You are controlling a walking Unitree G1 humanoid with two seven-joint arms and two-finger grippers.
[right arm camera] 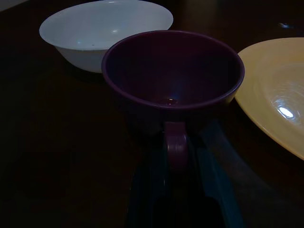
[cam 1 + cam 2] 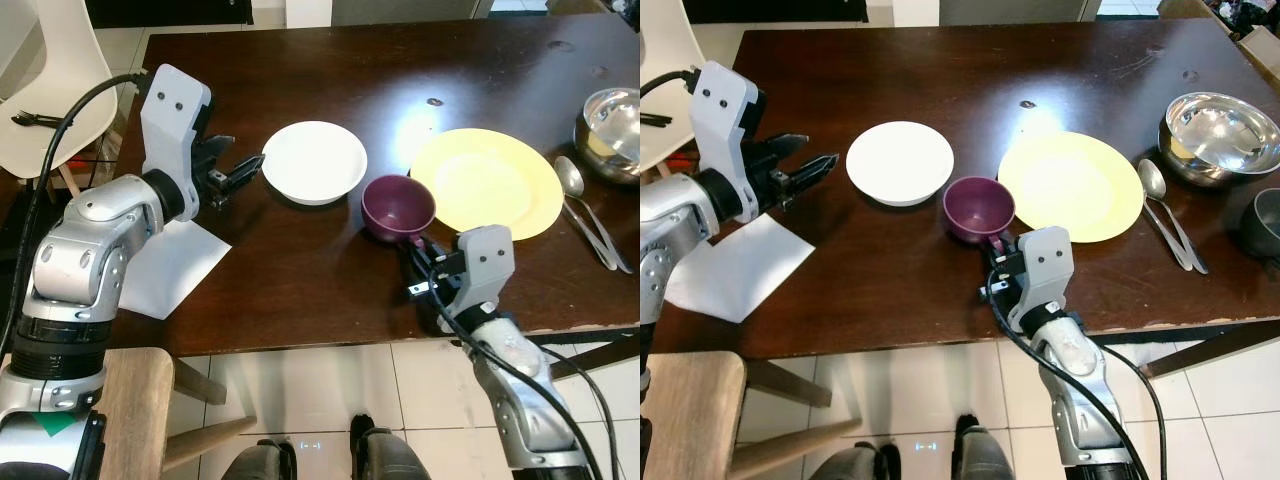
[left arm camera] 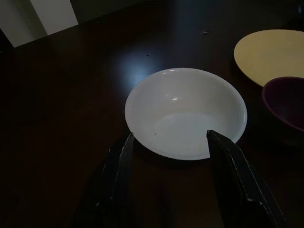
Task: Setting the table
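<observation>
The right gripper (image 2: 998, 268) had its two fingers closed on the handle of the purple cup (image 2: 979, 207), which stood upright on the dark table (image 2: 890, 270) between the white bowl (image 2: 900, 161) and the yellow plate (image 2: 1071, 185), close to both. The left gripper (image 2: 238, 172) hovered with fingers spread just beside the white bowl's near rim, not touching it. Farther right lay two spoons (image 2: 1167, 212) and a steel bowl (image 2: 1219, 135); a white napkin (image 2: 732, 266) lay at the left edge.

The cup looked rigid, light and glazed, so probably slippery and breakable; the handle seemed the surest hold. The bowl would likely need a pinch across its rim.
</observation>
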